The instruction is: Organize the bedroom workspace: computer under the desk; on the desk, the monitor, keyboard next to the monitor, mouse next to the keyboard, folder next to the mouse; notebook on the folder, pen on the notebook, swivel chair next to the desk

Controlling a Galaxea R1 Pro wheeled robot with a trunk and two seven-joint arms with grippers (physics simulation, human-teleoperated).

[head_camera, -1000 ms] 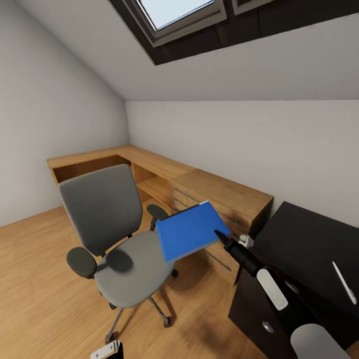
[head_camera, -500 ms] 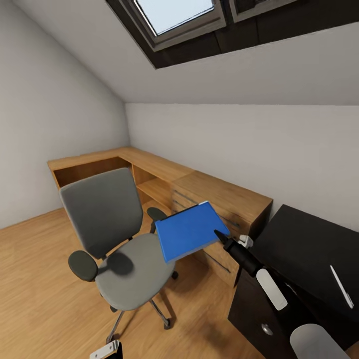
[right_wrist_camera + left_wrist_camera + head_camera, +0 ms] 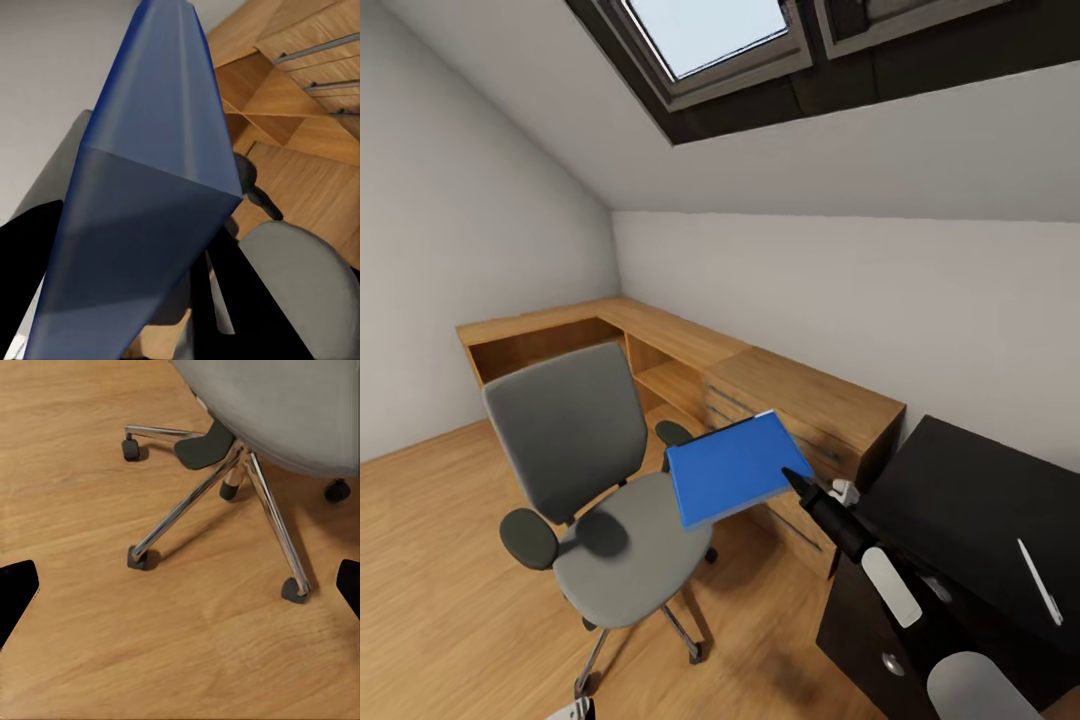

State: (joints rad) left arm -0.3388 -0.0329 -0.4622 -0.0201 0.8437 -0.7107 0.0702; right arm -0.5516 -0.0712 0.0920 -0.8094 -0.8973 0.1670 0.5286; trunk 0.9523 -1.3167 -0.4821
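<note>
1. Blue folder (image 3: 732, 468) is off the swivel chair (image 3: 595, 480), held in the air beside the chair's seat, between the chair and the black tabletop (image 3: 980, 510)
2. Right hand (image 3: 792, 478) is clamped on the folder's edge nearest the tabletop; the right wrist view shows the folder (image 3: 142, 202) running out between the dark fingers
3. Left hand (image 3: 180, 589) hangs over the wood floor (image 3: 112, 645) by the chair's chrome base (image 3: 225, 502), fingers wide apart and holding nothing
4. Pen (image 3: 1039, 582) lies on the tabletop, well apart from the folder
5. Judged progress: folder lifted, not yet laid down; the stacking and moving the chair to the tabletop are left
</note>
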